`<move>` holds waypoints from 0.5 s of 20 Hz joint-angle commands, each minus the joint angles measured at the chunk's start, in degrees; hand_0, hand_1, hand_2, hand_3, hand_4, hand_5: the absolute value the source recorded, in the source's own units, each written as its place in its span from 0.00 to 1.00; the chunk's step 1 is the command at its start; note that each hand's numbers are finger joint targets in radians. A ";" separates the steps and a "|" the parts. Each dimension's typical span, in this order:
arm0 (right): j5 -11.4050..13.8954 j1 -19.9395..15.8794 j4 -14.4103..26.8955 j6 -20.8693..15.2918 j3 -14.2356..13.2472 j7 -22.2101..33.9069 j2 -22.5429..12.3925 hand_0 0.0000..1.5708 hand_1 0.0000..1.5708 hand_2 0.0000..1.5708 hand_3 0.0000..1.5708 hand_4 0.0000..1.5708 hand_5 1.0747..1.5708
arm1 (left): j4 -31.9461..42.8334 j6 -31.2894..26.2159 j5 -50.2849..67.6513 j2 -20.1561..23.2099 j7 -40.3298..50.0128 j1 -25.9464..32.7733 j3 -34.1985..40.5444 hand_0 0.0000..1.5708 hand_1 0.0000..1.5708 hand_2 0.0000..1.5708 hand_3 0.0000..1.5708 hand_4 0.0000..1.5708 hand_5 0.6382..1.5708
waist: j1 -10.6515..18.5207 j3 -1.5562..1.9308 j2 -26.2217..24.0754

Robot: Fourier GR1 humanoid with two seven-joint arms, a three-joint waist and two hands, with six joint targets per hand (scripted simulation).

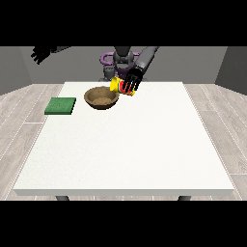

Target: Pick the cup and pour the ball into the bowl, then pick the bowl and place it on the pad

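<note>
A brown bowl (101, 97) stands on the white table (130, 144) near its far edge. Just right of the bowl, the hand at the view's right (131, 82) has its fingers curled round a red and yellow cup (121, 86). The cup lies tilted on its side, its yellow end pointing at the bowl's right rim. I cannot see the ball. A green pad (61, 105) lies flat at the table's left edge. The hand at the view's left (40, 53) is raised high, off to the left of the table, with its fingers spread.
The robot's torso (118, 62) stands behind the far edge of the table, close behind the bowl and cup. A grey wall and wooden floor surround the table.
</note>
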 commanded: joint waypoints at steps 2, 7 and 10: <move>-0.48 2.33 8.34 4.85 -2.43 -2.61 -2.87 0.00 0.00 0.00 0.00 0.44 0.97 | 1.18 -6.13 -8.63 -3.50 12.53 -4.75 -7.59 0.87 0.87 1.00 1.00 0.94 0.96 | 1.94 -0.05 -3.64; 2.39 -3.98 7.88 0.06 0.63 -1.91 -0.47 0.00 0.00 0.00 0.10 0.44 0.97 | 1.39 -11.84 -16.13 -3.60 22.86 -10.19 -15.03 0.87 0.87 1.00 1.00 0.84 0.99 | 1.40 -0.12 -2.74; 2.06 -4.12 6.22 -0.28 1.98 0.02 0.78 0.00 0.00 0.00 0.16 0.44 0.97 | 5.30 -14.76 -21.74 -3.62 26.91 -12.89 -17.63 0.94 0.94 1.00 1.00 0.70 1.00 | -1.03 -0.16 -2.59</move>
